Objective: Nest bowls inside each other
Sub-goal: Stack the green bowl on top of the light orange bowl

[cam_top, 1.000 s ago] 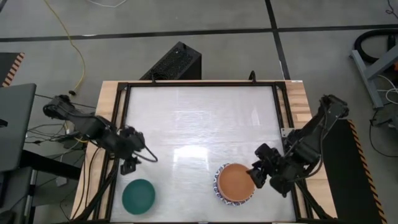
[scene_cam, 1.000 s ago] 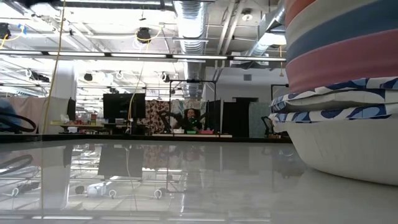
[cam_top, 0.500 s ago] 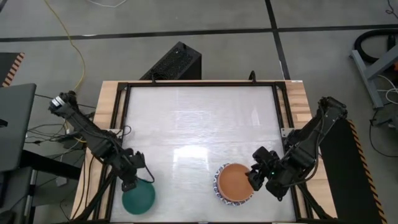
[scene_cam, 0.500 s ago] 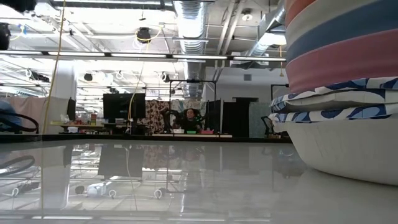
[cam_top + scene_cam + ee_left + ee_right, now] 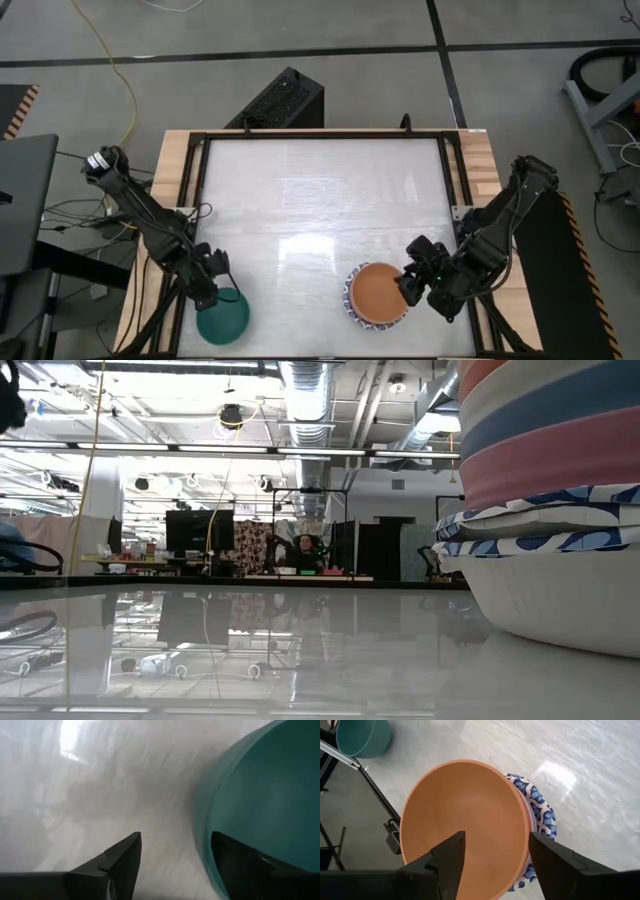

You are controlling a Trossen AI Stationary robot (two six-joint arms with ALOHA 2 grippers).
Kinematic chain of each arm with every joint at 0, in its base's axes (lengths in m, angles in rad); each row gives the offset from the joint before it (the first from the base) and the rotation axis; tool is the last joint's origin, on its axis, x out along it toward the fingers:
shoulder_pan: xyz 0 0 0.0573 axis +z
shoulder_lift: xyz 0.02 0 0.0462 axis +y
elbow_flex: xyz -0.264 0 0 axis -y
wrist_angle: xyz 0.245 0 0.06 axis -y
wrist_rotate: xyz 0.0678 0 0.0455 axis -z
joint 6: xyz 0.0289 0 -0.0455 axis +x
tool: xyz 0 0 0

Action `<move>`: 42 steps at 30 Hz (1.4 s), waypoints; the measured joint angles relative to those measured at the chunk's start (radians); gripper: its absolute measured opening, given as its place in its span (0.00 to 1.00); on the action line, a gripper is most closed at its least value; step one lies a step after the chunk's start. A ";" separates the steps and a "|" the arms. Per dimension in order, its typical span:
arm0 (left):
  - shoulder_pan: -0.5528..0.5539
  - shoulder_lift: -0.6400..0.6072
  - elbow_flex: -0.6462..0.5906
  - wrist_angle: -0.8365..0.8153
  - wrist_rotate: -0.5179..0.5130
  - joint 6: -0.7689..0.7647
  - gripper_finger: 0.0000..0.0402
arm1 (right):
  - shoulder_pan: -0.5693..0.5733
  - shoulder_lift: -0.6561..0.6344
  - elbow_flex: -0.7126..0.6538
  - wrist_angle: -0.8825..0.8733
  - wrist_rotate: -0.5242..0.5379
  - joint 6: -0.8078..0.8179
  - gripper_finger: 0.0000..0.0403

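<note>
Nearly done, I judge: on the counter (image 5: 320, 200) the stack of bowls (image 5: 378, 294) stands near the front edge toward my right side, orange bowl (image 5: 465, 825) on top, with only the teal bowl (image 5: 222, 317) apart at front left. My right end effector (image 5: 495, 850) hovers spread apart over the orange bowl, holding nothing. My left end effector (image 5: 175, 855) is spread apart at the teal bowl's rim, not yet gripping.

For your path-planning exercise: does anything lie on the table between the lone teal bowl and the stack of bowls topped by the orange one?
Nothing visible does. Bare white tabletop separates the round teal bowl from the stack topped by the orange bowl. The left gripper is at the teal bowl's rim; the right gripper hovers over the stack.
</note>
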 joint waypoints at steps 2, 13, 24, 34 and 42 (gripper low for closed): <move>0.000 0.000 -0.025 0.044 0.006 -0.010 0.55 | 0.000 0.000 0.000 0.000 -0.002 0.001 0.59; 0.006 0.000 -0.084 0.084 0.012 -0.245 0.04 | 0.000 0.000 0.000 -0.001 -0.003 0.035 0.59; 0.078 -0.001 0.050 0.049 -0.579 -0.574 0.00 | -0.023 0.000 0.000 -0.041 0.127 0.090 0.59; 0.380 -0.001 0.297 0.202 -1.084 0.002 0.00 | -0.190 -0.001 0.057 0.052 0.319 -0.280 0.59; 0.546 -0.001 0.386 0.464 -1.310 0.580 0.00 | -0.331 -0.001 0.136 0.290 0.497 -0.751 0.57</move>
